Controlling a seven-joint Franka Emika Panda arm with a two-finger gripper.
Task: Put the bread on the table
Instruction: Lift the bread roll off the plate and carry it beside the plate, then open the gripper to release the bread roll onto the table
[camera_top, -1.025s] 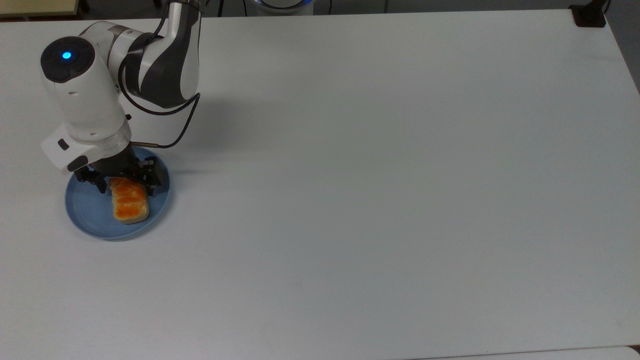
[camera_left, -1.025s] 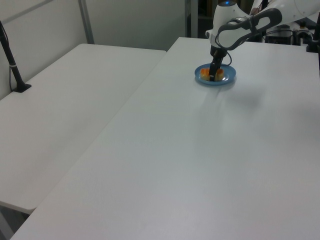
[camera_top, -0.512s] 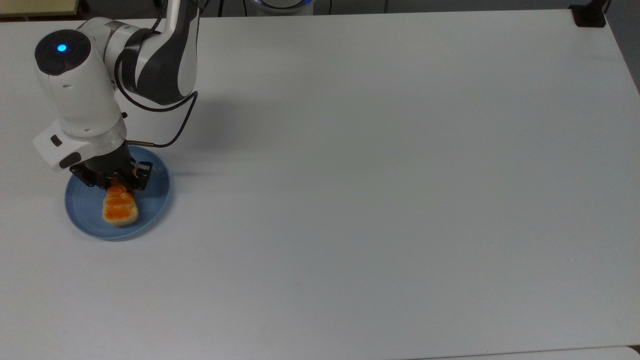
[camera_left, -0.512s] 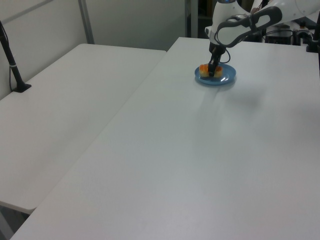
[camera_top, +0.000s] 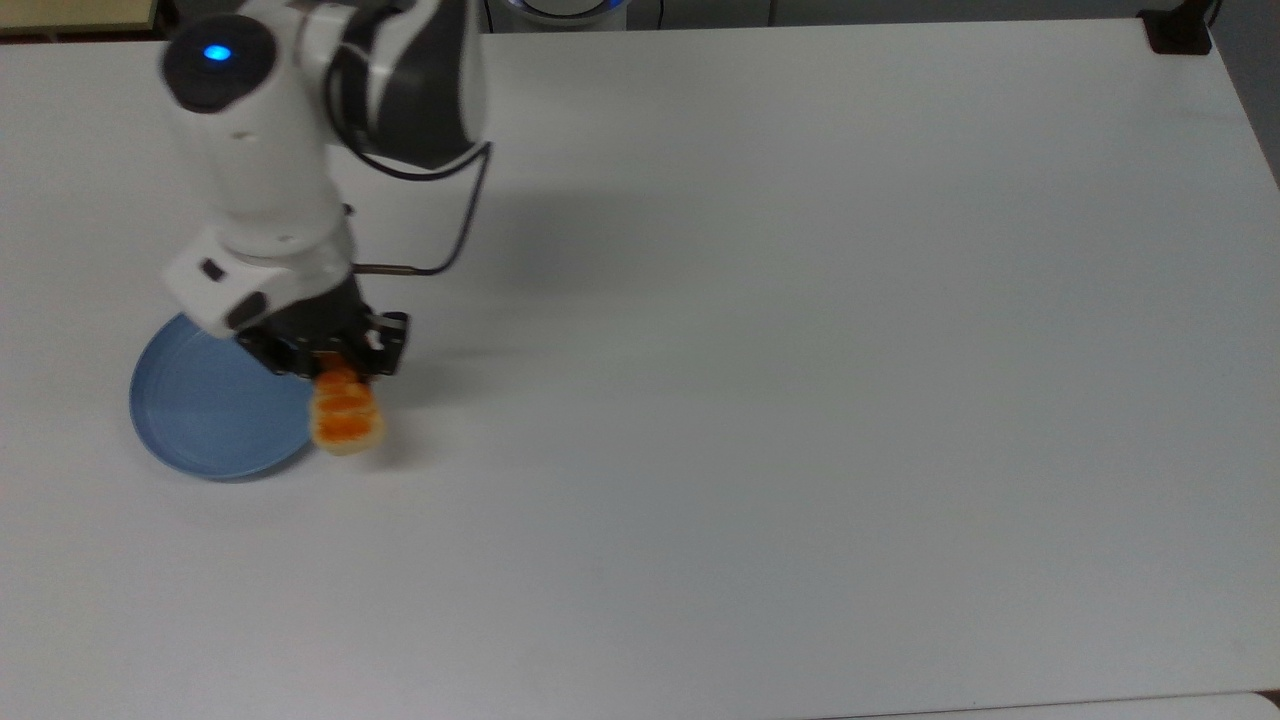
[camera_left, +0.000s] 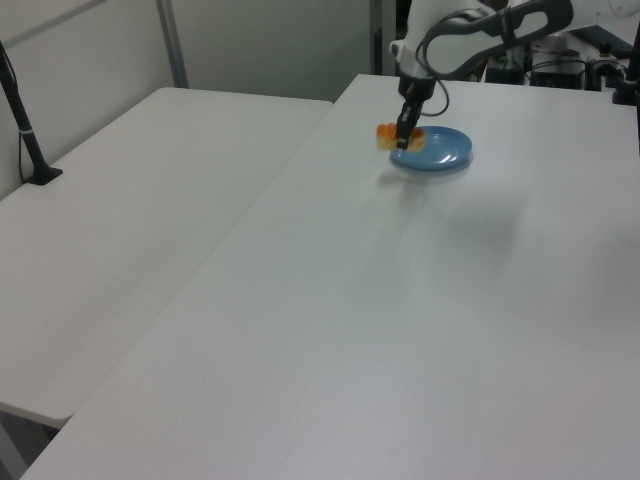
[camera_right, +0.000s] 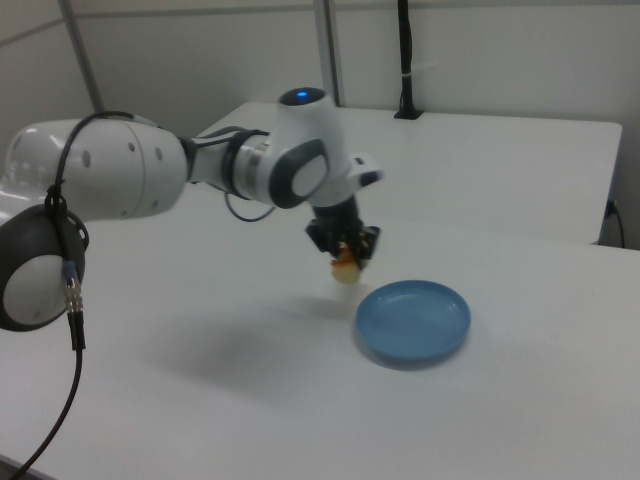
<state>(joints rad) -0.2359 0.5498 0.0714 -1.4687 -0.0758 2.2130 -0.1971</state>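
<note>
A wide white surface (camera_top: 800, 400) lies bare across its near part in the top view. Toward the top view's left sits a round blue plate (camera_top: 200, 420), flat on the surface with nothing lying in it. At the plate's rim on the top view's right hangs the bread (camera_top: 345, 418), a small pale loaf with a glossy orange segmented top. It is lifted off the surface, and held roughly level. The dark gripper (camera_top: 335, 362) pinches the bread around its middle, its fingers closed against the loaf.

In the right view the bread (camera_right: 346, 268) hangs clear above the surface (camera_right: 250, 400), just beyond the plate (camera_right: 414, 320) toward the right view's left, with a soft shadow under it. The gripper (camera_right: 344, 246) points straight down from the white wrist. In the left view the bread (camera_left: 388, 135) shows as a blurred orange patch at the plate's (camera_left: 435, 150) edge on the left view's left, under the gripper (camera_left: 402, 130).

Farther back, the white and dark grey arm (camera_top: 300, 120) rises from the gripper, a blue light on top of one joint, with a black cable looping beside it.
</note>
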